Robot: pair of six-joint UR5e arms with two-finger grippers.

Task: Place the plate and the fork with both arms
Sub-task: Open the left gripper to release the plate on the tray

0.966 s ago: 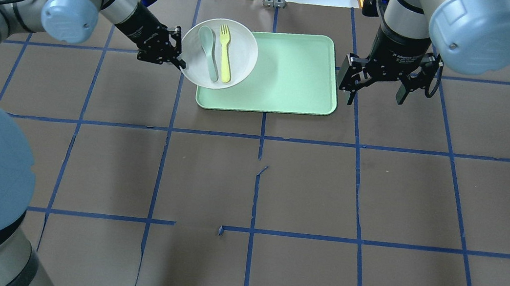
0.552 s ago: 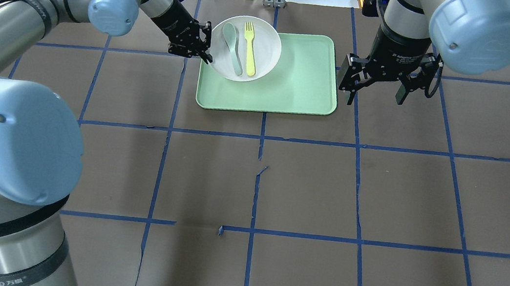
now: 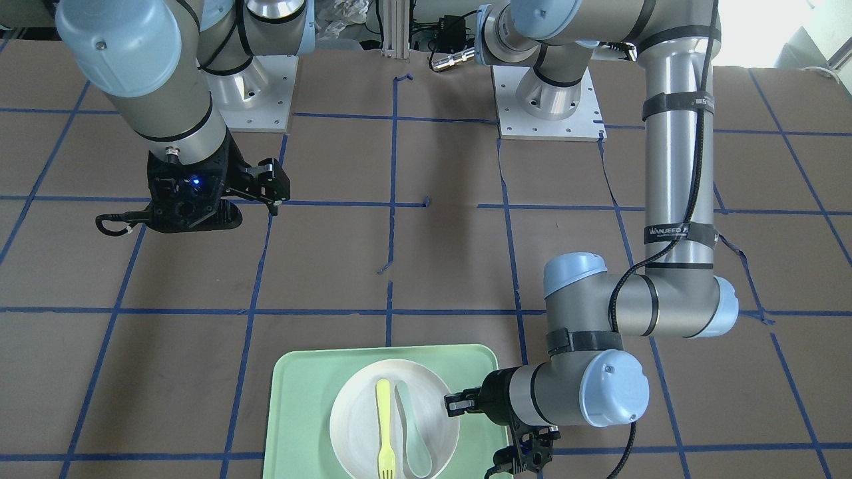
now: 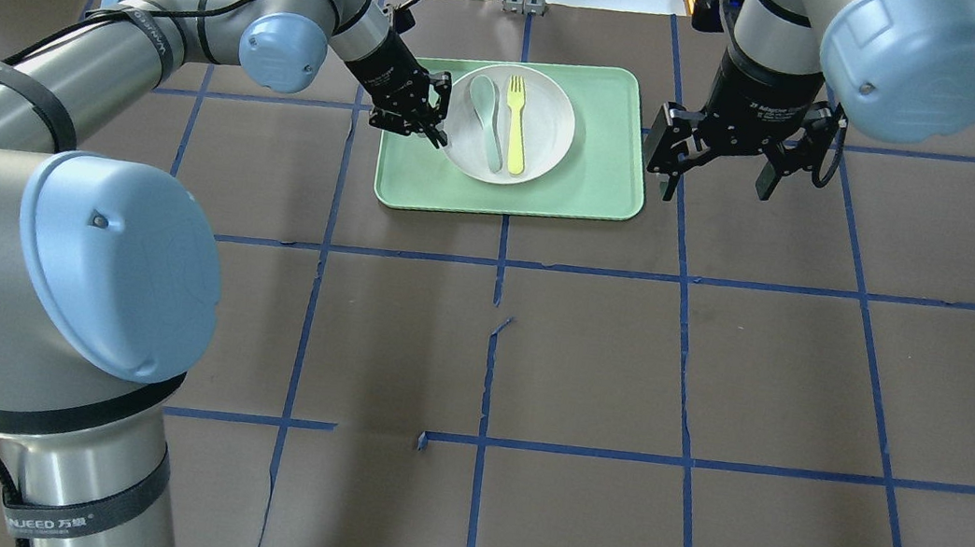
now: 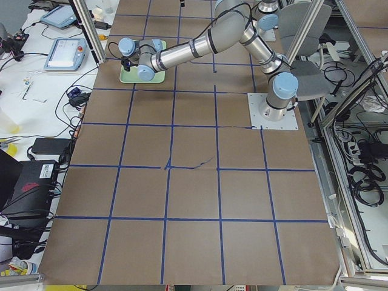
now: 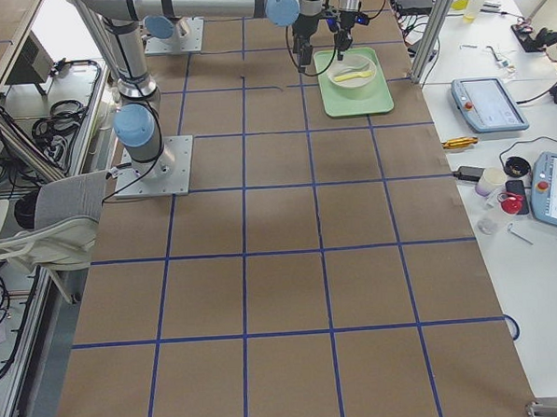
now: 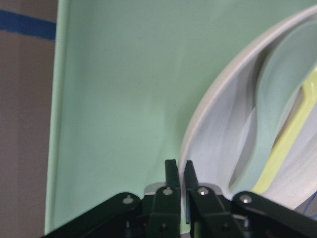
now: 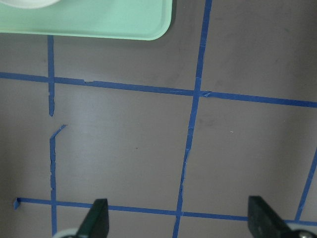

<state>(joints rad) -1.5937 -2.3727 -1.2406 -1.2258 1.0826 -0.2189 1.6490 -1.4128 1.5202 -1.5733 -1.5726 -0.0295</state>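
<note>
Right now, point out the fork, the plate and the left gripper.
fork (image 4: 517,127), overhead view, mid-handle.
plate (image 4: 550,126), overhead view, bare surface right of the fork.
left gripper (image 7: 179,167), left wrist view, between its fingertips, which pinch the plate's rim.

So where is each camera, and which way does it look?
Front-facing: across the table, facing the robot; left arm, right arm show.
Overhead: behind its shoulders, looking down; both arms show.
Exterior left: table's end; left arm near.
Exterior right: other end; right arm near.
Left wrist: on left hand, watching the plate rim it pinches.
Right wrist: on open right hand, above table and tray corner.
Front-facing and overhead share plate, fork, tray.
</note>
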